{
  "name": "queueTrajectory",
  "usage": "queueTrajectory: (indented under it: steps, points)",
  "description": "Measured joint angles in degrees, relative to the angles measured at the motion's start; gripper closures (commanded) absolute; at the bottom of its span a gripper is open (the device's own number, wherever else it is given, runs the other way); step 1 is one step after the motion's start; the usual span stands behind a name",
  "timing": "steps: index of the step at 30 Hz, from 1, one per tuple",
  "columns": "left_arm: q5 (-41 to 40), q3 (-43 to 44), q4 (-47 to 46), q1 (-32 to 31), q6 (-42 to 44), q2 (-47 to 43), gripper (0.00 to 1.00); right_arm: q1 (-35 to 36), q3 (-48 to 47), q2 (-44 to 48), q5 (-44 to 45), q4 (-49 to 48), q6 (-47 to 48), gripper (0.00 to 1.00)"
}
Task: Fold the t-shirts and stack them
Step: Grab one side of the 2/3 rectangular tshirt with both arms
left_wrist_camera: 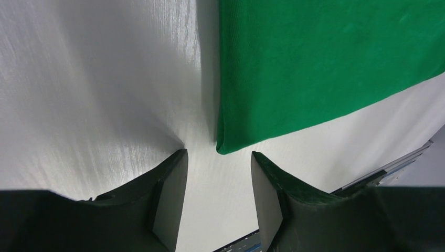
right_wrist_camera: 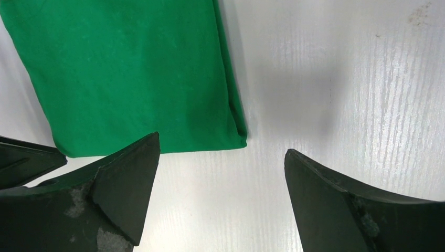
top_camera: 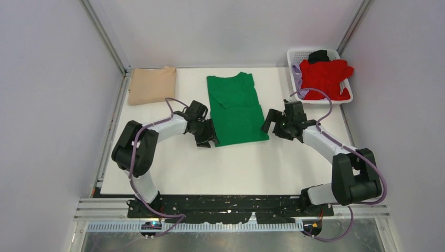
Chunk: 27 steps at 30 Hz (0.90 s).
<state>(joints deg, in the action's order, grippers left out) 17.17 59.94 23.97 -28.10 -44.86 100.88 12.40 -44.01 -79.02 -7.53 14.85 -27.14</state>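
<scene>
A bright green t-shirt (top_camera: 235, 107) lies folded into a long strip at the middle of the white table (top_camera: 236, 168). My left gripper (top_camera: 206, 137) sits at its near left corner. Its fingers stand apart over bare table, and the shirt's corner (left_wrist_camera: 231, 144) lies just beyond the gap (left_wrist_camera: 218, 157). My right gripper (top_camera: 270, 122) hovers wide open at the near right corner (right_wrist_camera: 239, 139), gripping nothing (right_wrist_camera: 221, 146). At the back left lies a folded tan t-shirt (top_camera: 152, 85). A red t-shirt (top_camera: 325, 77) is heaped in the basket.
The white lattice basket (top_camera: 295, 53) stands at the back right corner, with a black garment (top_camera: 318, 55) and a lilac one (top_camera: 297, 79) in it too. Grey walls and metal frame posts close in the table. The arm bases sit at the near edge.
</scene>
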Motion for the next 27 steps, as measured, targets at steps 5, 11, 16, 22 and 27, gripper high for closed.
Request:
queueTrajectory:
  steps: [5,11,16,22,27]
  points:
    - [1.05,0.63,-0.07,-0.42,-0.79,1.66,0.54,-0.07,0.00,-1.01,-0.04,-0.02,0.02,0.04]
    - [1.36,2.14,-0.02,-0.74,-1.44,3.45,0.68,-0.15,0.00,-2.03,-0.39,-0.33,0.04,0.01]
    - [1.16,3.65,0.44,-1.88,-1.49,4.79,0.76,-0.17,0.00,-3.08,-1.09,-0.85,0.02,0.00]
    - [-1.11,6.12,2.95,-3.65,-1.75,6.40,1.00,-0.26,0.00,-4.96,-2.05,-2.03,-0.07,0.06]
    - [-2.89,6.88,4.66,-3.82,-1.57,6.40,1.00,-0.26,0.00,-6.54,-2.64,-2.73,-0.07,0.20]
